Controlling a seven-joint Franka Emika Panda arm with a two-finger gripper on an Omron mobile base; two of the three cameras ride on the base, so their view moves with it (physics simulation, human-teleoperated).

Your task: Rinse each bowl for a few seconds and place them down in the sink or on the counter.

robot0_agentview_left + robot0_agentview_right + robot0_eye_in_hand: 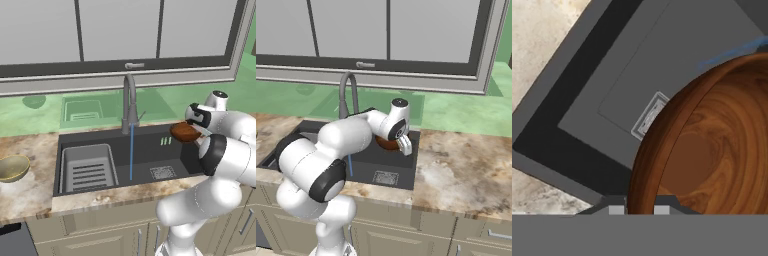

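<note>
My gripper is shut on the rim of the dark reddish-brown bowl, one finger on each side of the edge. The bowl hangs tilted above the right part of the dark sink, to the right of the running water stream and apart from it. In the right base view the bowl shows just behind my hand, with the gripper over the sink. The olive-gold bowl sits upright on the counter left of the sink.
The faucet stands at the sink's back edge with water flowing. A grey slotted tray fills the sink's left part; the square drain lies right of the stream. Bare counter stretches to the right of the sink.
</note>
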